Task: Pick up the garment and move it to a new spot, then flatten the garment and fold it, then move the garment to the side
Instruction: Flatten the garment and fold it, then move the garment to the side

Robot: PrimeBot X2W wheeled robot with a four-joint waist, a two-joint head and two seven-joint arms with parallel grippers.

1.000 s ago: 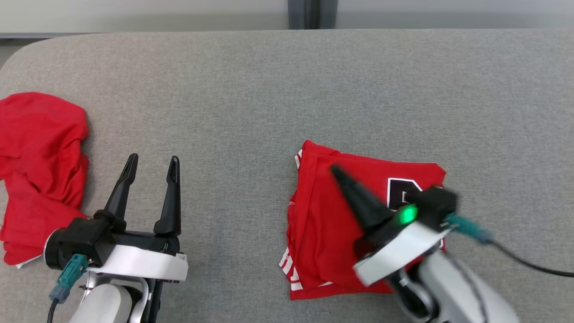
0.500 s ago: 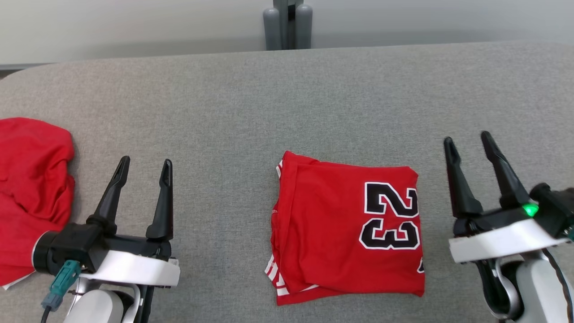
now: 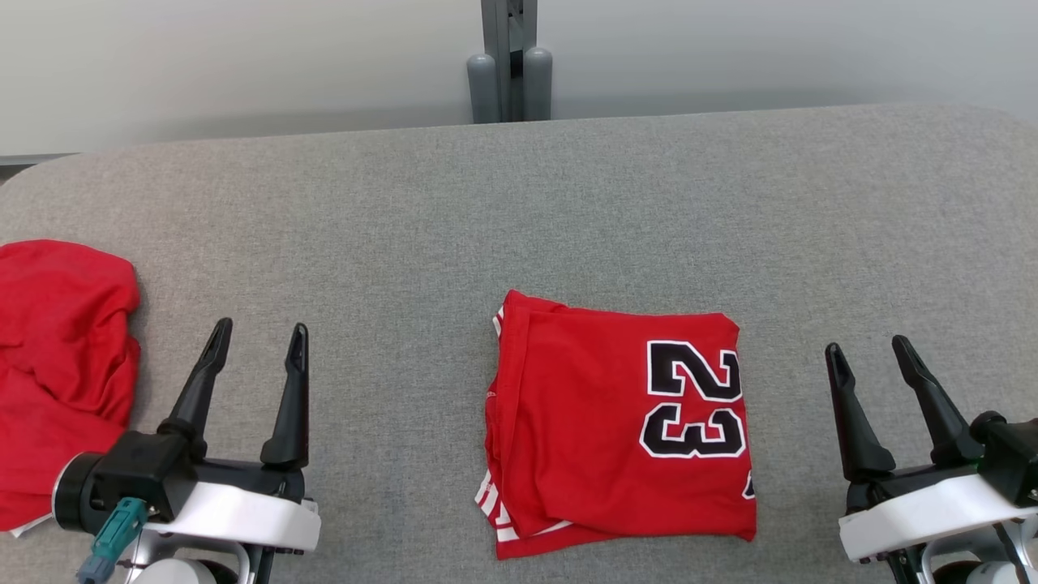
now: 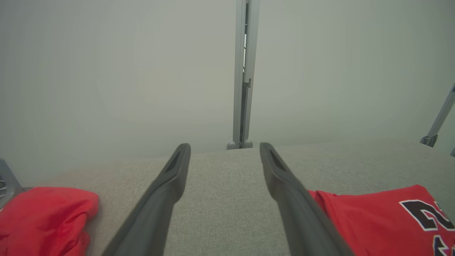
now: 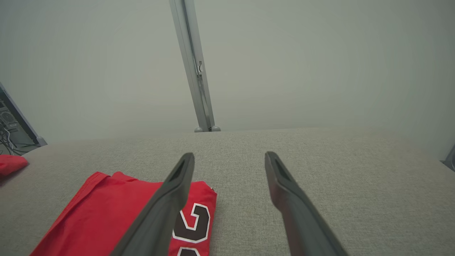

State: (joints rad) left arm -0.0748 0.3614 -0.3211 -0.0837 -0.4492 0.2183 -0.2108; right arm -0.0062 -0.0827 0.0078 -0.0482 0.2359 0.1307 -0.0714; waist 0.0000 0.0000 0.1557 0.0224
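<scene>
Surface: table (image 3: 568,211) covered in grey woven fabric, with a rounded corner at far left. Behind it is a plain pale wall (image 3: 243,65). A grey post (image 3: 508,73) rises at the far edge near centre, with two rounded feet at its base. The right wrist view shows a dark computer case (image 5: 10,121) with cables at far left, beyond the table. The left wrist view shows a slanted grey strut (image 4: 439,119) at the right edge.

Jersey (image 3: 616,438): red, folded to a rough rectangle, lying flat near the table's front edge. It sits between the two grippers and touches neither. A black "23" outlined in white faces up on its right half. White-striped trim shows along the left edge and near-left corner, where the layers sit slightly offset.

Red cloth (image 3: 57,365): a crumpled heap at the table's left edge, well apart from the jersey, just left of the left arm.

Left gripper (image 3: 260,327): front left, fingers pointing away from the robot and leaning slightly right. They are spread wide with nothing between them. A teal plug (image 3: 113,527) hangs at the wrist.

Right gripper (image 3: 868,345): front right, near the jersey's right edge but clear of it. Its fingers point away and lean slightly left, spread apart and empty.
</scene>
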